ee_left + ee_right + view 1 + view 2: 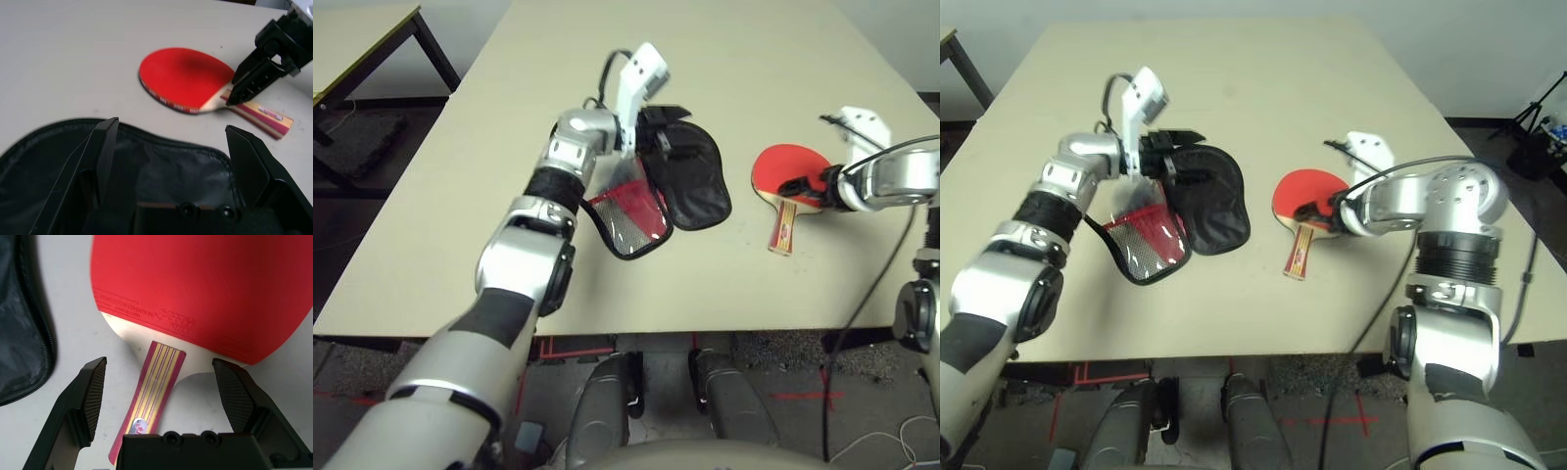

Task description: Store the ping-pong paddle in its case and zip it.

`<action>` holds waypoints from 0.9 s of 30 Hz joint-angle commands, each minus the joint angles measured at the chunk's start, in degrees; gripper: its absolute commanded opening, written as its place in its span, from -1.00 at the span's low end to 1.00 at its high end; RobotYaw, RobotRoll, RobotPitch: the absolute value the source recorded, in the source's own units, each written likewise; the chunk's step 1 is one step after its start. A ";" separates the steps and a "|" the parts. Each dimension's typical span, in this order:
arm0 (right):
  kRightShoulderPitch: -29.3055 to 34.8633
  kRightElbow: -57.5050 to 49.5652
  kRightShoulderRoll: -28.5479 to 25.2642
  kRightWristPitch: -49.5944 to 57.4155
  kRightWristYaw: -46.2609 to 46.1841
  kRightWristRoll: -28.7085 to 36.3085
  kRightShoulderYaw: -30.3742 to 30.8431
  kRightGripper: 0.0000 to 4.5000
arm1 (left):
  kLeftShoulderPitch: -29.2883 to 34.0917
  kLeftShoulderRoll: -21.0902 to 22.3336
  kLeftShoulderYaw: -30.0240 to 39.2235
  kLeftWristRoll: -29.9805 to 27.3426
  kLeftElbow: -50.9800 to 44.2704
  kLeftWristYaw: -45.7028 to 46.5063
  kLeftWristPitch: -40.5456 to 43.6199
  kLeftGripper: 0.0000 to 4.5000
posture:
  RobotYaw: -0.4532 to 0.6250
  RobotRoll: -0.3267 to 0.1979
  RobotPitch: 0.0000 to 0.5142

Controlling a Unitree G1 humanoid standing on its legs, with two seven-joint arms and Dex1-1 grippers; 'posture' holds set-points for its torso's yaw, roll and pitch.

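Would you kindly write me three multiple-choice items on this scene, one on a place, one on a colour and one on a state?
1. Where does the paddle lie?
A. inside the case
B. on the table, to the robot's right of the case
C. on the floor

2. What colour is the paddle's face?
A. red
B. blue
C. green

3. How is the right gripper?
A. shut on the handle
B. open astride the handle
C. shut on the case

Answers:
1 B: bare table separates it from the case.
2 A: its rubber is red.
3 B: both fingers stand clear of the handle.
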 commanded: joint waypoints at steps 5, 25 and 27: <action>-1.59 5.13 2.71 1.82 -12.77 7.48 -1.18 0.98 | 2.66 -0.34 -1.90 0.73 -4.35 -0.52 2.29 1.00 | -0.39 0.25 -0.35; 7.17 -3.24 -4.43 -2.63 -33.81 34.96 4.78 0.98 | 5.03 -2.45 -2.13 -0.15 -7.90 0.79 3.91 1.00 | -0.49 0.25 -0.35; 10.54 -7.23 -5.63 -8.17 -38.65 43.31 8.94 0.98 | 5.18 -2.61 -2.13 -0.10 -7.77 0.84 3.77 1.00 | -0.49 0.25 -0.35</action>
